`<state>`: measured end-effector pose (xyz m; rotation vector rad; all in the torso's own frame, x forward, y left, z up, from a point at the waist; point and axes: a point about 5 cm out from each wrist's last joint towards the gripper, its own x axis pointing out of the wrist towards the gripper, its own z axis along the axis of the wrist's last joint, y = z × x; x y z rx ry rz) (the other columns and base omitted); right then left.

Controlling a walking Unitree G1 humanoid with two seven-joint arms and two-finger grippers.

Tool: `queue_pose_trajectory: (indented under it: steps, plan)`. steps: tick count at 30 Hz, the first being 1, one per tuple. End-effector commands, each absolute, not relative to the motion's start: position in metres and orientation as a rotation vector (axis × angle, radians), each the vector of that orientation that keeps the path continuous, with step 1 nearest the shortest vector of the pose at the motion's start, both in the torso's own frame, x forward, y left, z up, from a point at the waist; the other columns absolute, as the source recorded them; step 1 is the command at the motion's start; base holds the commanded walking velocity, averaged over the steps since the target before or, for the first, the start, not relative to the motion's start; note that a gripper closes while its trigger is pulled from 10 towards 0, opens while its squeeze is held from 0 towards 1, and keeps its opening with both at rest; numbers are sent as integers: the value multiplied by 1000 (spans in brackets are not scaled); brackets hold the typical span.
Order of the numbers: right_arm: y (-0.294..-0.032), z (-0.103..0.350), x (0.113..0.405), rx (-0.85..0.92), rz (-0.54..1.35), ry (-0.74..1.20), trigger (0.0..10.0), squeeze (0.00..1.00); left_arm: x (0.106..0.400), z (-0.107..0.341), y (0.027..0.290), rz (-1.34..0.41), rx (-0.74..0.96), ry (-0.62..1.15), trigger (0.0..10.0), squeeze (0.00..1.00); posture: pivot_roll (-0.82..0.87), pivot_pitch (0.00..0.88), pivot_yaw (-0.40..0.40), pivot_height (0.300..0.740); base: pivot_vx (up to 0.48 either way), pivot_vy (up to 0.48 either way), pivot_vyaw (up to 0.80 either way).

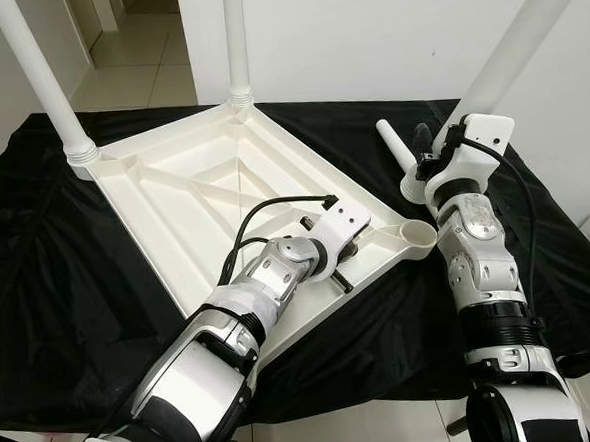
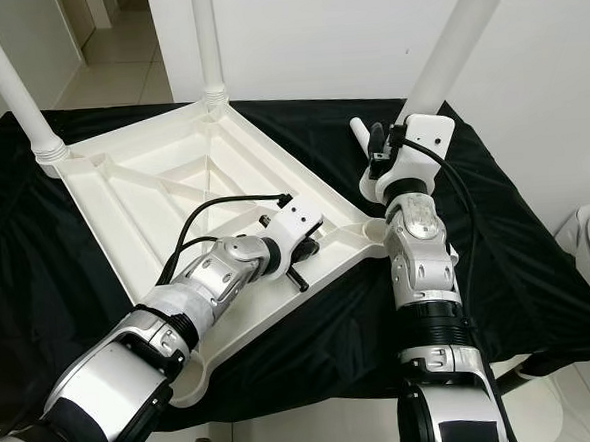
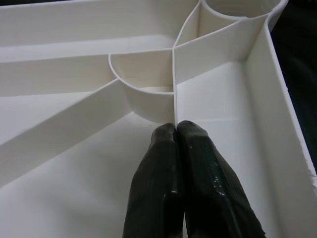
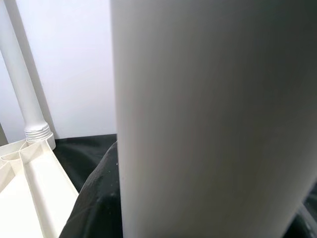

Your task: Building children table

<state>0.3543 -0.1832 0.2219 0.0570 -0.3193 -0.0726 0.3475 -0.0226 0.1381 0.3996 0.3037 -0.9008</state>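
Note:
The white plastic table top (image 1: 189, 212) lies upside down on a black cloth. Two white legs (image 1: 236, 44) (image 1: 41, 81) stand in its far corners. The near right corner has an empty round socket (image 1: 417, 234). My left gripper (image 3: 176, 126) is shut, its tips resting inside the top against a thin rib (image 3: 174, 79) just short of that socket. My right gripper (image 1: 436, 144) is shut on a third leg (image 1: 524, 27), held tilted above the cloth to the right of the socket. That leg's shaft (image 4: 208, 119) lies close against the right wrist camera.
The end of a fourth white leg, lying on the cloth, shows beside my right gripper, behind the empty socket. The black cloth (image 1: 47, 256) covers the whole work surface and hangs over its edges. A white wall (image 1: 363, 26) rises behind, with tiled floor (image 1: 145, 60) at the far left.

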Motion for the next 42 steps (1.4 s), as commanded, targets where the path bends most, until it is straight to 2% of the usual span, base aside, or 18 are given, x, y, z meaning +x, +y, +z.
queue_pose_trajectory:
  steps: [1,6,7,8,11,12,14,16,19,20,21,22,25,26,32,37,38,42]
  plan:
    - [-184,227,355,58,-80,-344,10000,0,350,139,-23,-886,465,298,10000,0,56,0,15,740,0,0,0]
    - [-184,227,354,57,-81,-344,10000,0,350,137,-21,-912,502,293,10000,0,58,0,15,740,0,0,0]
    - [-184,227,354,56,-80,-344,10000,0,349,136,-18,-935,520,289,7137,0,59,0,17,740,0,0,0]
    - [-184,227,354,57,-79,-344,10000,0,348,136,-13,-964,542,281,5373,0,60,0,16,740,0,0,0]
    - [-184,227,354,57,-79,-344,10000,0,348,136,-13,-964,542,281,5373,0,60,0,16,740,0,0,0]
    - [-184,227,355,57,-80,-343,10000,0,347,135,-5,-996,565,278,4824,0,61,0,16,740,0,0,0]
    - [-184,227,355,57,-80,-343,10000,0,347,135,-5,-996,565,278,4824,0,61,0,16,740,0,0,0]
    - [-183,226,355,60,-78,-340,10000,0,339,132,26,-1103,647,272,5608,0,69,0,12,740,0,0,0]
    - [-182,225,355,61,-75,-338,10000,0,333,132,40,-1145,674,273,6314,0,75,0,7,740,0,0,0]
    - [-181,225,356,62,-70,-336,10000,0,326,133,54,-1179,687,278,4784,0,77,0,4,740,0,0,0]
    - [-181,225,356,62,-70,-336,10000,0,326,133,54,-1179,687,278,4784,0,77,0,4,740,0,0,0]
    - [-180,224,356,62,-64,-334,10000,0,321,135,68,-1198,701,280,4392,0,78,0,1,740,0,0,0]
    - [-179,224,357,62,-57,-332,10000,0,316,136,80,-1206,717,283,4824,0,85,0,-7,740,0,0,0]
    - [-177,224,358,62,-49,-329,10000,0,314,139,88,-1197,706,287,10000,0,87,0,-8,740,0,0,0]
    - [-176,223,359,62,-40,-324,10000,0,313,140,90,-1180,701,284,10000,0,98,0,-19,740,0,0,0]
    - [-165,220,361,66,27,-297,10000,0,312,143,77,-1152,648,260,10000,0,103,0,-34,740,0,0,0]
    - [-158,216,360,43,78,-267,10000,0,313,148,69,-1134,598,235,10000,1000,95,0,-37,740,0,0,0]
    - [-150,208,359,-6,131,-214,10000,0,314,158,59,-1102,512,199,10000,1000,90,0,-40,740,0,0,0]
